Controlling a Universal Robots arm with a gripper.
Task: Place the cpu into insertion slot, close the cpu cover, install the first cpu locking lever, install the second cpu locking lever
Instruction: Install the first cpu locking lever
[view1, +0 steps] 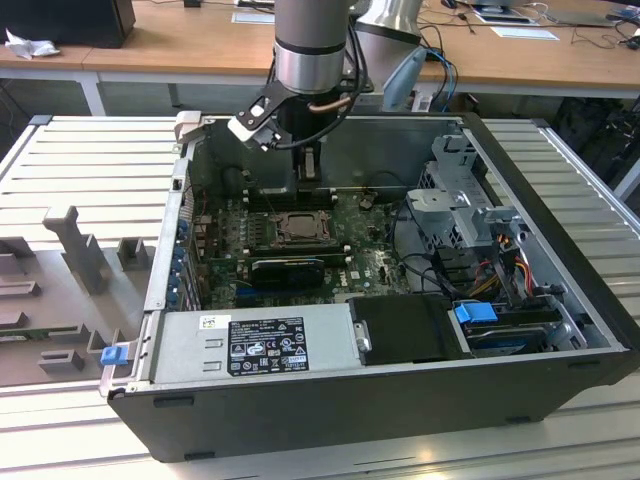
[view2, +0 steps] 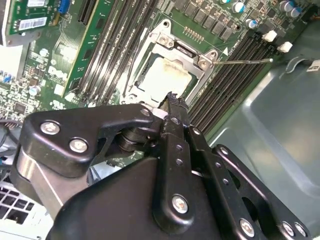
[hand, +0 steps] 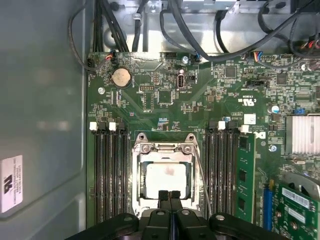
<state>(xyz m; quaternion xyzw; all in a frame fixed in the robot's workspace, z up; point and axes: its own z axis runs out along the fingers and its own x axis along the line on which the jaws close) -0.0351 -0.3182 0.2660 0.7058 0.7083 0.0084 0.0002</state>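
Pincer (hand: 168, 194): black metal fingers pressed together with nothing between them, tips over one edge of the cpu (hand: 165, 179). The cpu, a flat pale square with a matt face, lies in the insertion slot (view1: 281, 230) on the green circuit board (hand: 165, 75). The cpu cover (hand: 162, 148), a silvery windowed frame, lies flat over it. One thin wire lever (hand: 202, 180) slants across the black ribbed memory slots (hand: 222, 170).
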